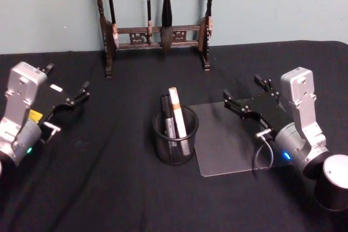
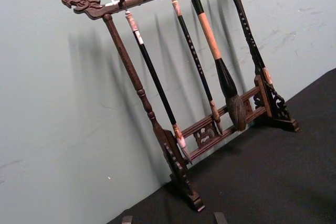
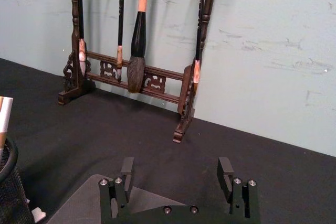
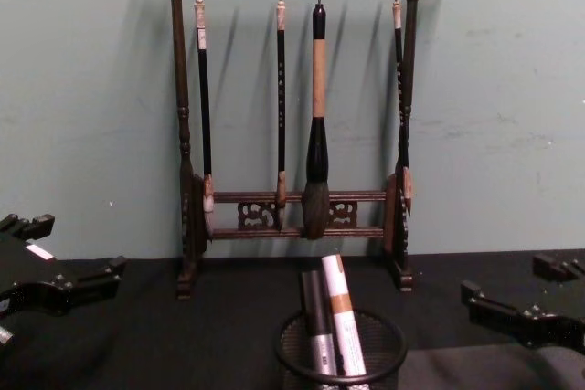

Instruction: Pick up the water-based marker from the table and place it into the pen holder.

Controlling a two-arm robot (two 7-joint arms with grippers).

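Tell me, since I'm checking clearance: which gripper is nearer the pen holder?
Right. The right gripper hovers just beside the pen holder, over the clear mat; the left gripper sits farther off.

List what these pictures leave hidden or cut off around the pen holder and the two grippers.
- Pen holder: markers stand inside; the mesh hides their lower ends. The chest view's bottom edge cuts off its base.
- Left gripper: its fingers are open in the head view; the left wrist view's bottom edge cuts them to two tips.
- Right gripper: open and empty over the grey mat.
- Brush rack: the head view's top edge cuts off its top.
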